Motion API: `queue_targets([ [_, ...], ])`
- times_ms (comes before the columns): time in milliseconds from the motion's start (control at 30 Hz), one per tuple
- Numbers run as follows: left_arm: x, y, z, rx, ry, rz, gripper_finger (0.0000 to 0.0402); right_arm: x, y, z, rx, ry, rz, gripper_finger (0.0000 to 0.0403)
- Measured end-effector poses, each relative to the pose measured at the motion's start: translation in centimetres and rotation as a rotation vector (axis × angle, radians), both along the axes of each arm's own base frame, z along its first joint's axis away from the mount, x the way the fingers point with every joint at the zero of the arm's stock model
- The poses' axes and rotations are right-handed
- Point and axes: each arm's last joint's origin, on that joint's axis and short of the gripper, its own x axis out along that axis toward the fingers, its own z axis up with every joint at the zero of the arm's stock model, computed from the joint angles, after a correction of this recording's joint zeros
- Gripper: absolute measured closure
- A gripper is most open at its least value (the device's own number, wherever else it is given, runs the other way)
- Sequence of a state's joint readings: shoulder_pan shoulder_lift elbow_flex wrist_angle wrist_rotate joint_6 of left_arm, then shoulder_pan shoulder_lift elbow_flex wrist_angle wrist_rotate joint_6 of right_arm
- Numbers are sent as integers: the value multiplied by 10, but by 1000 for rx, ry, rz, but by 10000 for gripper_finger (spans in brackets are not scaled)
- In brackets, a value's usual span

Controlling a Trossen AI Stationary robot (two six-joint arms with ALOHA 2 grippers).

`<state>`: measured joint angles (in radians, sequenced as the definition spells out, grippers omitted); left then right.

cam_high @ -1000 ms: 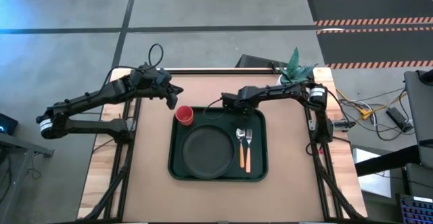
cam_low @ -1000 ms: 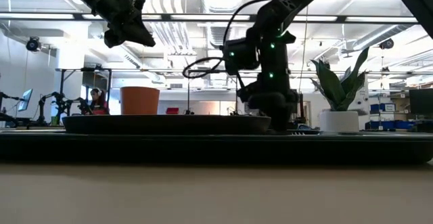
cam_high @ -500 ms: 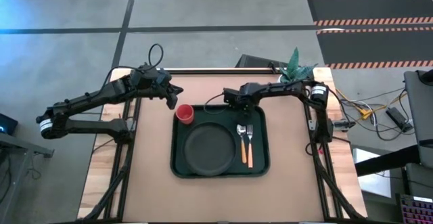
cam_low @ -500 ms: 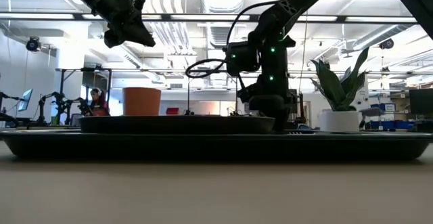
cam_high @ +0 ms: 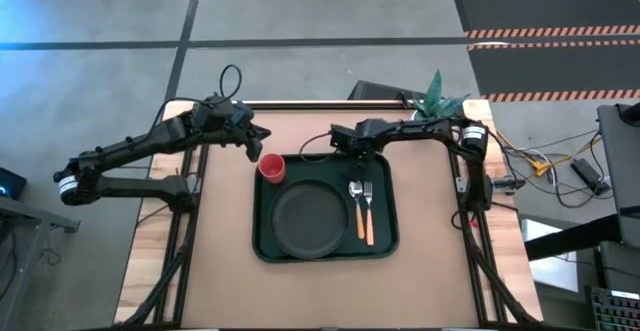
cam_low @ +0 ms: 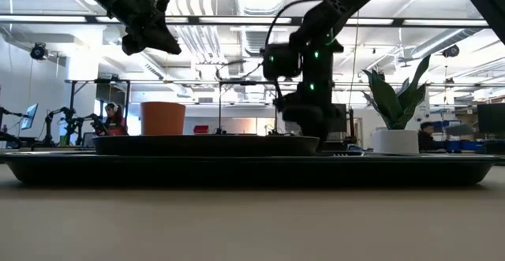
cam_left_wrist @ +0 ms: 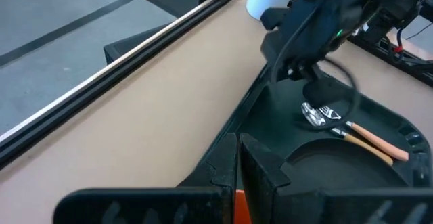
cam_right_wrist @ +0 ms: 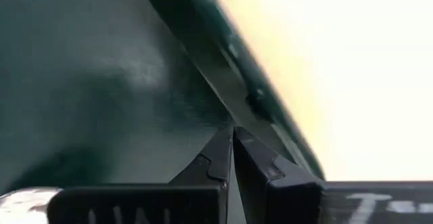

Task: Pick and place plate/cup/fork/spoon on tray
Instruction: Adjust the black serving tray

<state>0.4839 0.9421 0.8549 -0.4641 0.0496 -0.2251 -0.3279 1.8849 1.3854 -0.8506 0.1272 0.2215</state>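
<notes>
Centre frame, the tray holds plate, cup, fork and spoon. Left gripper hovers closed above the cup; right gripper, closed and empty, sits at the tray's upper edge.

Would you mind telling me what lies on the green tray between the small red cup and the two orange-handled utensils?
The round dark plate lies there, inside the dark green rectangular tray, with the red cup to one side and the spoon and fork to the other; the high view shows it.
</notes>
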Motion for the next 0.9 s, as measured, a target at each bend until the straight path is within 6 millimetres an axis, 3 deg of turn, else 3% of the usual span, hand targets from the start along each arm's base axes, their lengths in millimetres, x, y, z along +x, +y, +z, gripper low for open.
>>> queue_targets([
  [333, 0, 0, 0, 6, 0, 1, 402, 6, 9, 59, -62, -198, 33, 394],
  [600, 0, 0, 0, 6, 2, 2, 402, -3, 23, 99, -103, -327, 50, 394],
  [767, 0, 0, -6, -1, 21, 5, 402, -5, 27, 107, -108, -353, 48, 394],
  [900, -7, -1, -30, -36, 157, 59, 402, -4, 30, 107, -107, -355, 57, 394],
])
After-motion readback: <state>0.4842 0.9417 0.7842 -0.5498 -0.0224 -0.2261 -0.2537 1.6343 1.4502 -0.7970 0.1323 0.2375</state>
